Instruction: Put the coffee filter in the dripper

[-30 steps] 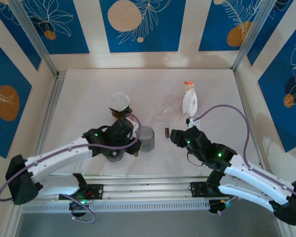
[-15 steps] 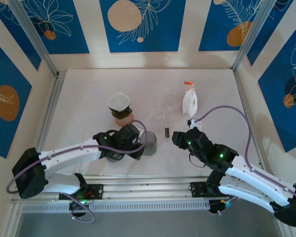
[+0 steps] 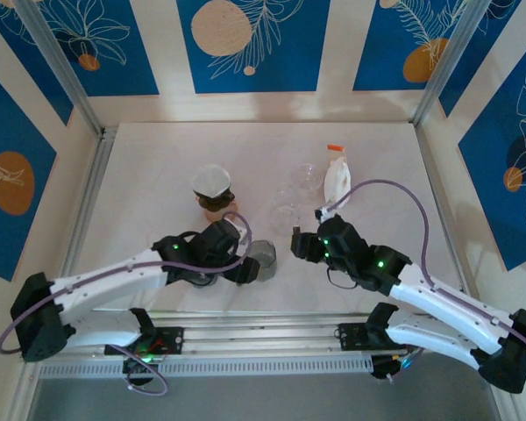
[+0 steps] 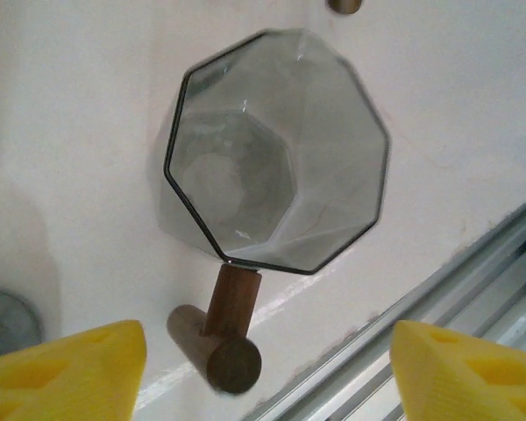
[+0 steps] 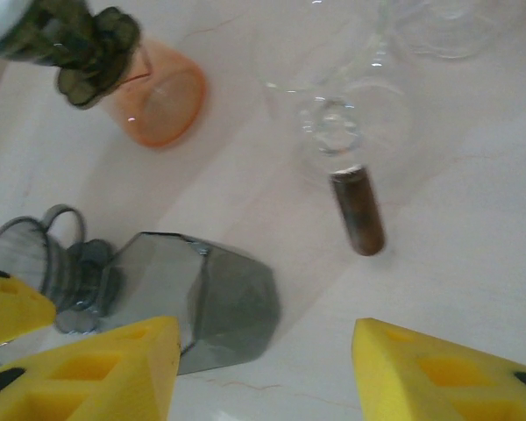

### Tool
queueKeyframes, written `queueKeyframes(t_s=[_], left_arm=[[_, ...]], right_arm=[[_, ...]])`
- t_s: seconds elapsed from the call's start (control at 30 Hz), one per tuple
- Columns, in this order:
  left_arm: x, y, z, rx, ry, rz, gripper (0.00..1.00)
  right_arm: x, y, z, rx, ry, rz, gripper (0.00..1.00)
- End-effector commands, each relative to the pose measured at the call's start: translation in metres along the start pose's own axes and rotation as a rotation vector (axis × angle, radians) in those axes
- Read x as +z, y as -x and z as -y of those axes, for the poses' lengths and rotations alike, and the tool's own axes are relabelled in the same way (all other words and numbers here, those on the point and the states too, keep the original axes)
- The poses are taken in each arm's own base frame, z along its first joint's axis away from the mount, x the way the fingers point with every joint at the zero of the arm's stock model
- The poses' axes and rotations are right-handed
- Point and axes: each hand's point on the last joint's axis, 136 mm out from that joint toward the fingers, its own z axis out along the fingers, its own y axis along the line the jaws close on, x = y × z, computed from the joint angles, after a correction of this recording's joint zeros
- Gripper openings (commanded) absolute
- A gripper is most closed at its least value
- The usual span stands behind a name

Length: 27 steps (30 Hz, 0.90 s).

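The left gripper [image 4: 265, 373] hangs wide open and empty, with the grey glass dripper [image 4: 276, 153] just ahead of it. The right gripper [image 5: 263, 373], equally spread and empty, hovers close by. Farther out, the white coffee filter [image 3: 212, 180] caps an orange cup [image 5: 158, 96], so fetching it looks not yet begun and calls for a light pinch on its rim.

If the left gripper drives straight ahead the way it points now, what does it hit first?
The left gripper has its open jaws framing the grey faceted glass. Its wooden handle looks nearest, so probably that first, though depth is unclear.
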Motion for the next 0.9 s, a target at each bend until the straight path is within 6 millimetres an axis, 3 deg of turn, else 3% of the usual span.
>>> queueKeyframes(t_s=[0.0, 0.13, 0.3, 0.43, 0.6, 0.87], left_arm=[[-0.053, 0.037, 0.004, -0.004, 0.016, 0.179, 0.87], [-0.093, 0.049, -0.015, -0.016, 0.102, 0.302, 1.00], [-0.142, 0.048, -0.056, -0.072, 0.245, 0.473, 1.00], [-0.171, 0.044, -0.072, -0.107, 0.262, 0.583, 1.00], [-0.177, 0.033, -0.081, -0.138, 0.245, 0.621, 1.00], [-0.174, 0.024, -0.089, -0.162, 0.245, 0.634, 1.00]], right_arm=[[0.002, 0.013, -0.052, -0.069, 0.189, -0.047, 0.55], [0.024, 0.005, -0.097, -0.136, 0.285, -0.171, 0.55], [0.065, -0.020, -0.146, -0.289, 0.284, -0.344, 0.54], [0.102, -0.043, -0.158, -0.340, 0.191, -0.462, 0.53], [0.135, -0.056, -0.155, -0.333, 0.090, -0.503, 0.51], [0.158, -0.074, -0.163, -0.332, 0.112, -0.577, 0.47]])
